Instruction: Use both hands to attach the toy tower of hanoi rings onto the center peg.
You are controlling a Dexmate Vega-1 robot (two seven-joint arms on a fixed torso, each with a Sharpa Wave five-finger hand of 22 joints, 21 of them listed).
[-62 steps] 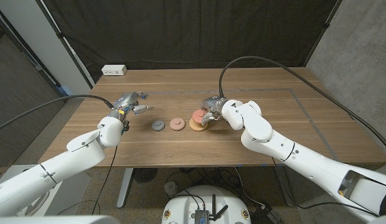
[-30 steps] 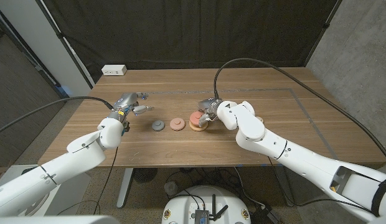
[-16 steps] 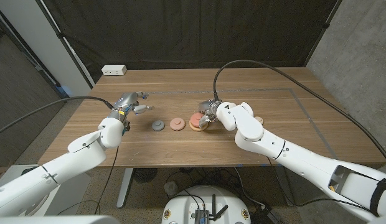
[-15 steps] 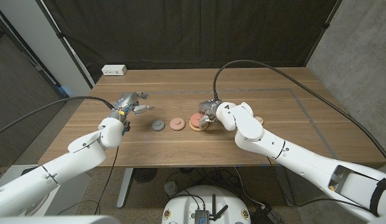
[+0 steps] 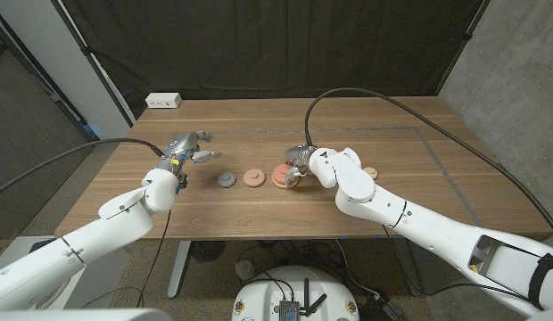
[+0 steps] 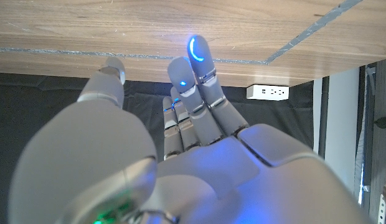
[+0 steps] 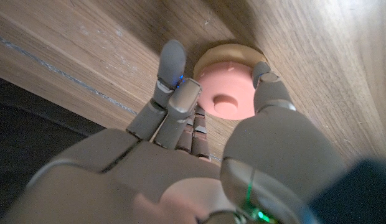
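Right hand (image 7: 199, 118) brackets the pink ring (image 7: 228, 93) stacked on the tan ring (image 7: 218, 55), grip unclear; left hand (image 6: 180, 124) spread, empty; a squeeze could skid the stack.

The right hand (image 5: 299, 167) crowds the stacked pink ring (image 5: 281, 171) from the right, fingers either side of it. Bare desk (image 5: 259, 209) lies open in front of the row (grey ring (image 5: 226, 180), pale pink ring (image 5: 252, 177)). The left hand (image 5: 189, 150) hangs just behind and left of them, with open wood between.
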